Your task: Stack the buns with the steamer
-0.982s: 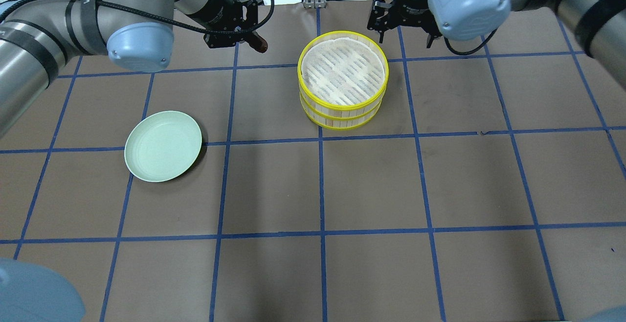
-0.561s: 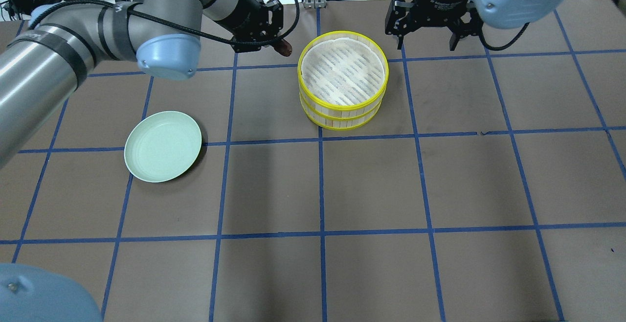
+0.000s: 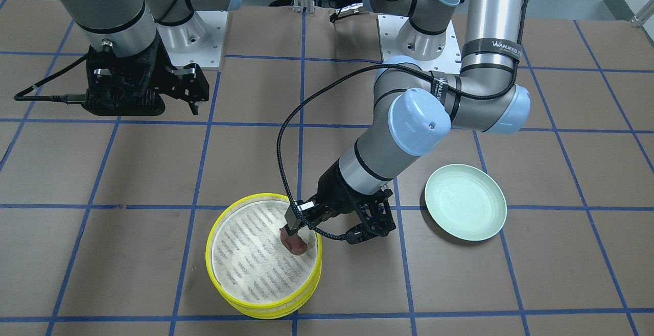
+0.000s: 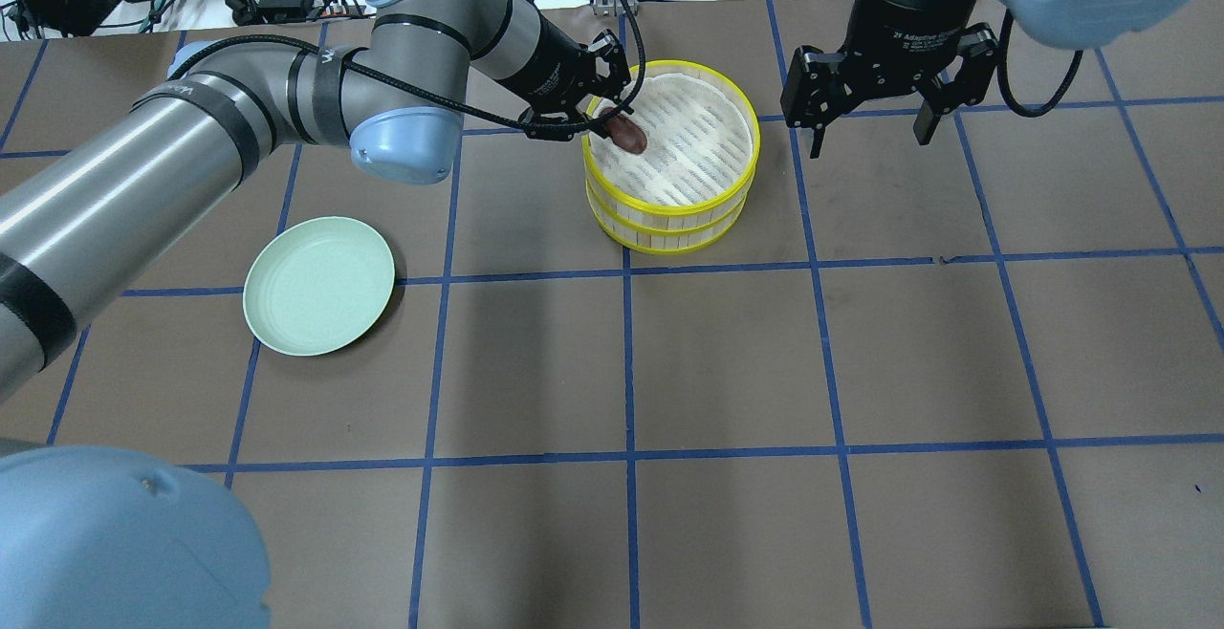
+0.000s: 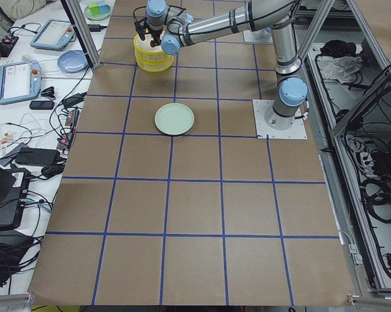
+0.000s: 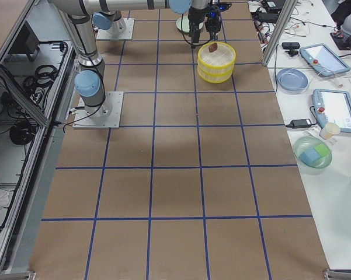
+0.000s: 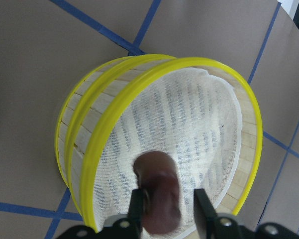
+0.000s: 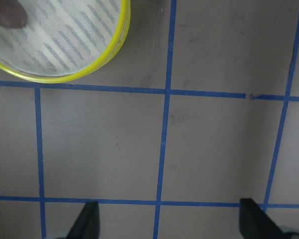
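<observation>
On the left of the bench [image 4: 727, 361] lies one green plate [image 4: 318, 285]. Next, the left tool [image 4: 613, 123] is letting go of one brown bun [image 4: 629, 137], just inside the left rim of the steamer [image 4: 669, 224], which is two stacked tiers. Further right, the right tool [image 4: 870, 141] hangs released, apart from the steamer.

Bun [image 4: 627, 135] over steamer [image 4: 662, 225]; plate [image 4: 318, 285] to its left
</observation>
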You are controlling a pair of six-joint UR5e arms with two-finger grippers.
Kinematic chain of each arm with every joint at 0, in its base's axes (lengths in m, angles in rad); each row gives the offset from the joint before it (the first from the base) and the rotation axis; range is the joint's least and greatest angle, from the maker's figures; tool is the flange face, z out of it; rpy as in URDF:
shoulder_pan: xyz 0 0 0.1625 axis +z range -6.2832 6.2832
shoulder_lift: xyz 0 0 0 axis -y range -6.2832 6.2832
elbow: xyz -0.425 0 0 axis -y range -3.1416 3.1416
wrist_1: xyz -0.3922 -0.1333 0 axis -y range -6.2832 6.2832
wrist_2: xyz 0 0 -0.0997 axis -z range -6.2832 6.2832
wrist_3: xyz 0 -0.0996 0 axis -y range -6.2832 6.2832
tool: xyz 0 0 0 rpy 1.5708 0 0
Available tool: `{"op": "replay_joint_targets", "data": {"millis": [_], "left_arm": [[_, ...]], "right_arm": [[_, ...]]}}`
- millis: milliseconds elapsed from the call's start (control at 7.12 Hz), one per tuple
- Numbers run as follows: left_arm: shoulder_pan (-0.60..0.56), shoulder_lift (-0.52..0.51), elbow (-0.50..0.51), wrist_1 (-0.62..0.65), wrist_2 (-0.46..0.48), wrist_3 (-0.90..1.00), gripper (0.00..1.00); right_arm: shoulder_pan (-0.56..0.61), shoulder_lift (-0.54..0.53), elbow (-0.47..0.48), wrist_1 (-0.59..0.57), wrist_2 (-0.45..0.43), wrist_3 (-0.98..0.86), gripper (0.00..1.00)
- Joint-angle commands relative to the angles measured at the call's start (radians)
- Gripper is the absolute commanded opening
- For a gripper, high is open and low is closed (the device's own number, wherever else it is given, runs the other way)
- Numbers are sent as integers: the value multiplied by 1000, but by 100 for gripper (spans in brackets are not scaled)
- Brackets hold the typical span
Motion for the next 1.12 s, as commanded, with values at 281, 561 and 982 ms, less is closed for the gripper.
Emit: {"op": "replay_joint_targets", "data": {"millis": [281, 561, 982], "left_arm": [[12, 50, 28, -15, 77, 43, 100], [137, 116, 77, -236, 197, 347, 100], [263, 236, 84, -464, 400, 627, 100]], "right_arm": [[1, 8, 1, -111, 40, -89, 100], [1, 11, 1, -162, 40, -85, 100], [1, 11, 13, -164, 42, -80, 100]]}}
